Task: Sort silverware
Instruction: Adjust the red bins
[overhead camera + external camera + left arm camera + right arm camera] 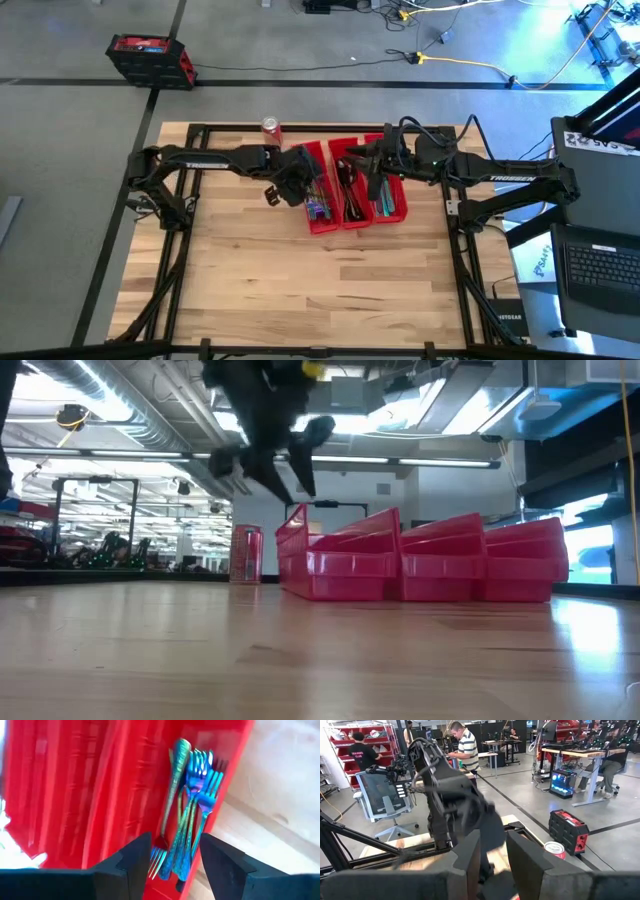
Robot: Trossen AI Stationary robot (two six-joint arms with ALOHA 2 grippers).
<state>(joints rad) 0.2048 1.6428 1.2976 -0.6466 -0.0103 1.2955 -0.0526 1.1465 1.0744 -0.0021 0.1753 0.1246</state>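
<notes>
Most of the wooden table (300, 280) in front of the three red bins (355, 215) is wide open, so there's plenty of room to pass there. The back is crowded: both arms hang over the bins, and a red soda can (270, 127) stands just behind the left one.

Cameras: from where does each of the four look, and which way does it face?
High: above, facing down on table, three red bins, both arms.
Low: table height, facing bins, soda can; left hand above.
Left wrist: over forks in a bin, own fingers apart.
Right wrist: faces left arm, room; own fingers.
Shared: can, high and low.
</notes>
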